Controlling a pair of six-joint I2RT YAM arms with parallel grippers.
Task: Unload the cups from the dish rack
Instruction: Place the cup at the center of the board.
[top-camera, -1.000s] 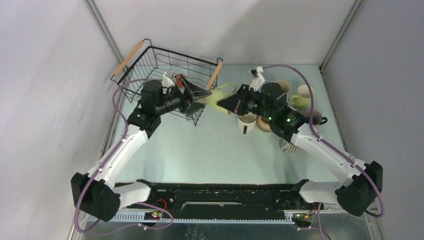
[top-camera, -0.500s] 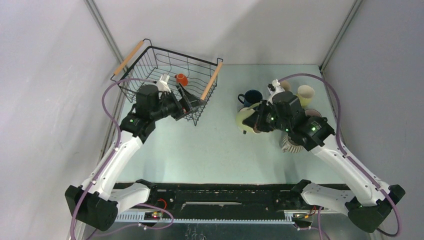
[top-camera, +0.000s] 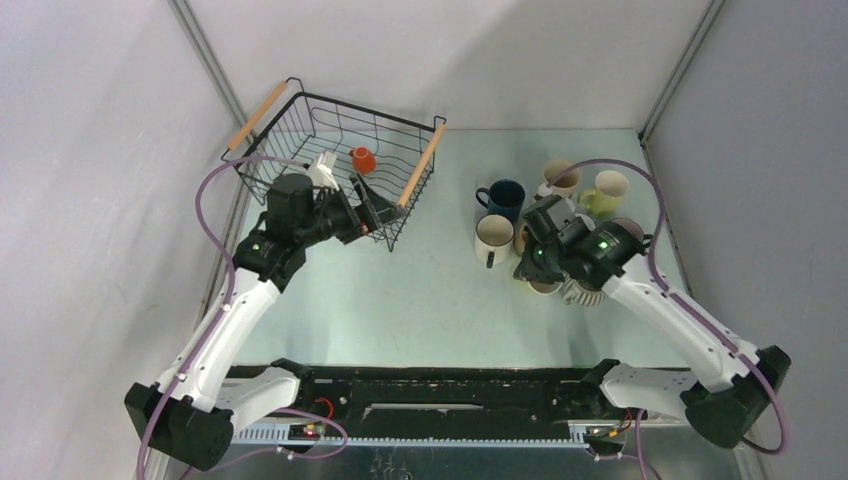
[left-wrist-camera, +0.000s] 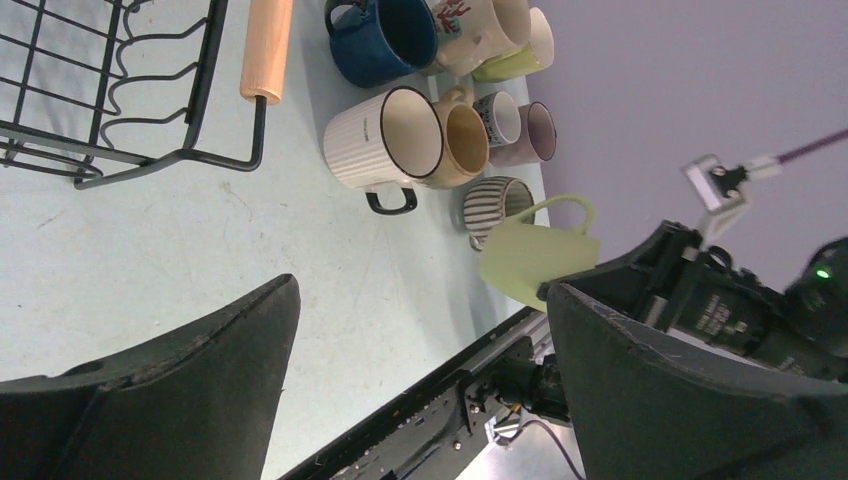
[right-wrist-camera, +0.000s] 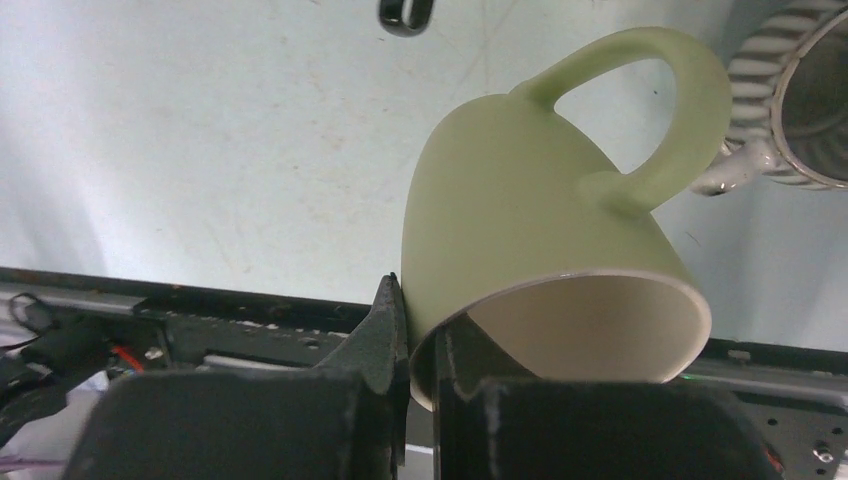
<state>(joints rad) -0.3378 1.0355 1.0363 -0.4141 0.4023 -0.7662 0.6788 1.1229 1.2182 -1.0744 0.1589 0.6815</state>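
Risk: pale green cup (right-wrist-camera: 550, 230) is held by a thin pinch on one wall at the rim, with its weight off to one side. It may pivot or slip on the way down. Its handle is just beside the striped cup (right-wrist-camera: 800, 100), so lowering here could knock that one.

Right gripper (right-wrist-camera: 420, 335) is clamped on the rim. The cup body juts beyond its tips and to one side, tilted, apparently clear of the table (right-wrist-camera: 200, 150).

Left gripper (left-wrist-camera: 420, 380) has its jaws spread wide and empty beside the dish rack (top-camera: 370, 110). An orange cup (top-camera: 363, 159) sits inside the rack.
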